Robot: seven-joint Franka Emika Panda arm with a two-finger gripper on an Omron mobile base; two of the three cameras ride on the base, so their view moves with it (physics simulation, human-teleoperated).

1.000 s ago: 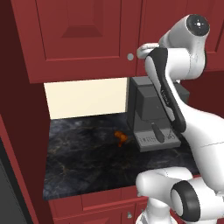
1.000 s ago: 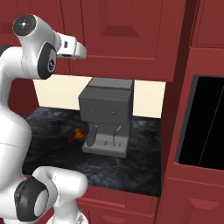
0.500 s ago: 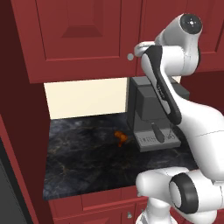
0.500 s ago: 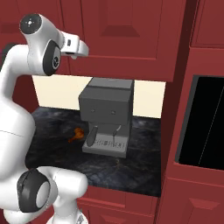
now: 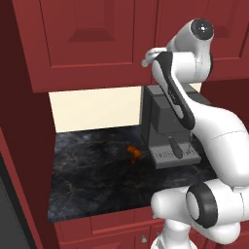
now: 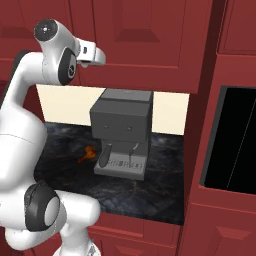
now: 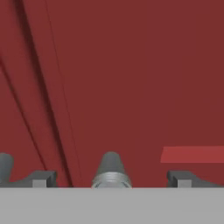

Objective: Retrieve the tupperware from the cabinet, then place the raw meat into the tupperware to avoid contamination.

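Large dark red wooden wall cabinet [image 5: 87,44] with raised-panel doors, closed, mounted above a black marbled stone counter [image 5: 92,180]. Two-finger gripper [image 7: 111,177] of the white arm raised against the door front, jaws spread wide with nothing between them, a small round silver knob [image 7: 111,173] centred between the fingers. Small orange-brown lumpy raw meat [image 5: 133,152] lying on the counter just beside a big dark grey boxy machine [image 6: 122,132].

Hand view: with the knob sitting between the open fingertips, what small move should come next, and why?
Probably close the gripper on the cabinet door's silver knob. The knob sits centred between the spread fingertips, and the cabinet doors look shut, with the raw meat waiting on the counter.
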